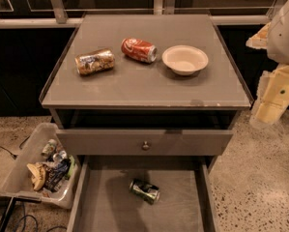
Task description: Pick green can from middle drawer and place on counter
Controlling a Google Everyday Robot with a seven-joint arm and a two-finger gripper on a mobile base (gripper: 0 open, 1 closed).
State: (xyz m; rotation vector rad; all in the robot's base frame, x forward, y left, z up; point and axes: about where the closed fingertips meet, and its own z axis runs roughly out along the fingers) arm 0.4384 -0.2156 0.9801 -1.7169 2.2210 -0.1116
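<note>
Down in the pulled-out middle drawer (110, 204), the green can (145, 191) is lying on its side on the bare grey floor. It's roughly in the middle and not touching either side wall. Right above it there's a grey drawer front (192, 142) with a little round knob (145, 145). Up on the desk (144, 88) a gold-brown shiny can (94, 62) is tipped over on the left. A red cola can (139, 50) is also on its side near it, a bit further back, and a white bowl (185, 60) sits upright to the right of that, none of the three touching. The robot's end effector (272, 103) is off past the desk's front right corner, well apart from the green can and higher than the drawer. The gripper's wide open. On the floor left of the drawer sits a clear plastic bin (18, 173) with some cans and wrappers in it.
</note>
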